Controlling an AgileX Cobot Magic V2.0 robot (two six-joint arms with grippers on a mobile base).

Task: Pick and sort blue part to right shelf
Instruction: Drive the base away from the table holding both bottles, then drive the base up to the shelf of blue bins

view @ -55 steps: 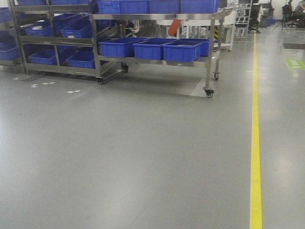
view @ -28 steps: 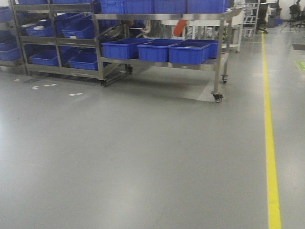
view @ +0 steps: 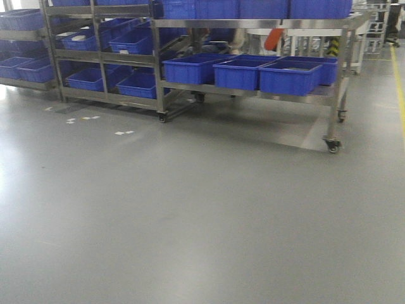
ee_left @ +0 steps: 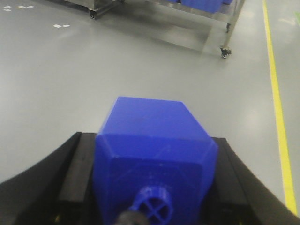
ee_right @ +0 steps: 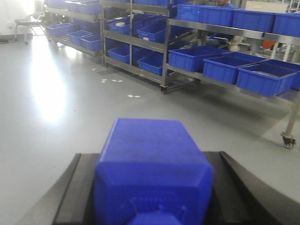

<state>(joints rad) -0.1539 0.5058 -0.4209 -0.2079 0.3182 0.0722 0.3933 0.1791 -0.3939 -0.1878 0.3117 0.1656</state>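
The left gripper is clenched across the flat sides of a blue part, the right gripper likewise on a second blue part, both well apart from the right shelf; the parts are judged rigid, light, smooth plastic, best held across the body.

Bare grey floor lies open ahead; a steel rack of blue bins and a second rack to its left block the far side

Frame edges crop the cap of the blue part and the top of the right shelf.
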